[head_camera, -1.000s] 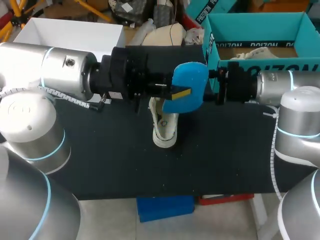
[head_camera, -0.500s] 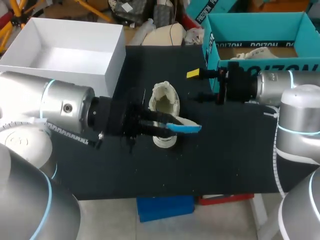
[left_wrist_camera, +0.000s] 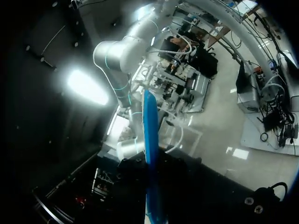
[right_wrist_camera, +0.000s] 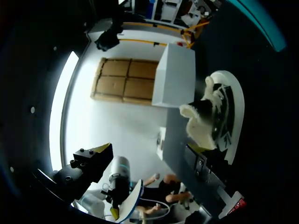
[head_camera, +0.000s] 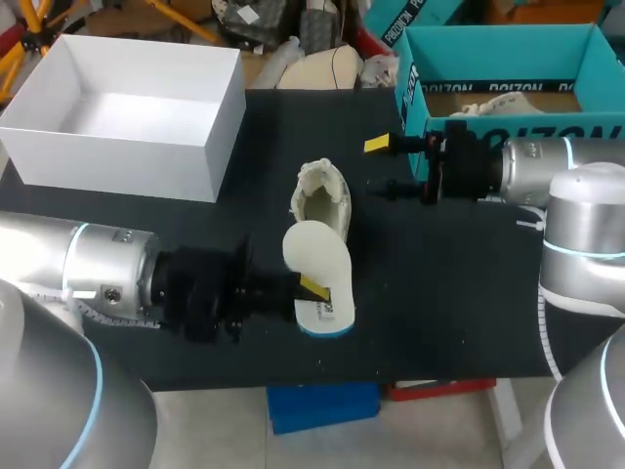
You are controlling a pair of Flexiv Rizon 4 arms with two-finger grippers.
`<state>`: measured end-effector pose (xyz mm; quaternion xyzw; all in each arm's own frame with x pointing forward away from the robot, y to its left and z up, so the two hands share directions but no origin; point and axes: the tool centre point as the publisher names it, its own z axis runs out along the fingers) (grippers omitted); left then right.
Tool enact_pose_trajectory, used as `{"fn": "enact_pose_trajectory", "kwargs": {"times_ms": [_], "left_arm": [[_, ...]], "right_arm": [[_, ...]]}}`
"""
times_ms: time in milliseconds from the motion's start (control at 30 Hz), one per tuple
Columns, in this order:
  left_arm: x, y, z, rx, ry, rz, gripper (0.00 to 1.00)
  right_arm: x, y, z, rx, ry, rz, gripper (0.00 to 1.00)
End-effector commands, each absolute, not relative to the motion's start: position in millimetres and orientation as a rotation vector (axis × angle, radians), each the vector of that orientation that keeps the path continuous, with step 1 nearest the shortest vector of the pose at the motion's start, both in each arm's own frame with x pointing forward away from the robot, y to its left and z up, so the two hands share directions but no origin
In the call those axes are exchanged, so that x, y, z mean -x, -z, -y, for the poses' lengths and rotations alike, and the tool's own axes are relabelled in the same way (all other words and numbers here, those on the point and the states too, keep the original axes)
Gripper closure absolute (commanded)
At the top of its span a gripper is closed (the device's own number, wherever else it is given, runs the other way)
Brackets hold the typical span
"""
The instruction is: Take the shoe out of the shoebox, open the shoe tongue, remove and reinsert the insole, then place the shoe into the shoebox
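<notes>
A cream shoe stands on the black table, its opening facing up. Just in front of it is the insole, white face up with a blue edge, and it hides the shoe's heel. My left gripper comes in low from the left and is shut on the insole's near end. In the left wrist view the insole shows edge-on as a blue strip between the fingers. My right gripper hangs open to the right of the shoe, holding nothing. The right wrist view has the shoe ahead of the open gripper.
A white open box stands at the back left of the table. The teal shoebox is at the back right, behind my right arm. The white box also shows beyond the shoe in the right wrist view.
My left arm has swung down and back toward the front left with the insole, which turned from blue side up to white side up. The right arm has not moved.
</notes>
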<state>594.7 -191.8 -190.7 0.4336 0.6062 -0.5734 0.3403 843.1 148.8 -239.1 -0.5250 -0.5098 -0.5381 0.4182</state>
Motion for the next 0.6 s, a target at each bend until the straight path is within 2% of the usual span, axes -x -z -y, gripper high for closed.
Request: {"fn": "enact_pose_trajectory", "kwargs": {"times_ms": [33,267,433,600], "left_arm": [[-585,192,188,-1.101,1.479,-1.570,1.00],[-585,192,188,-1.101,1.479,-1.570,1.00],[-530,187,189,-1.246,1.442,-1.307,1.00],[-527,203,176,-1.265,1.390,-1.195,1.00]], "right_arm": [[-843,240,-151,1.321,1.352,1.278,0.00],[-843,240,-151,1.321,1.352,1.278,0.00],[-843,240,-151,1.321,1.352,1.278,0.00],[-843,240,-151,1.321,1.352,1.278,0.00]]}}
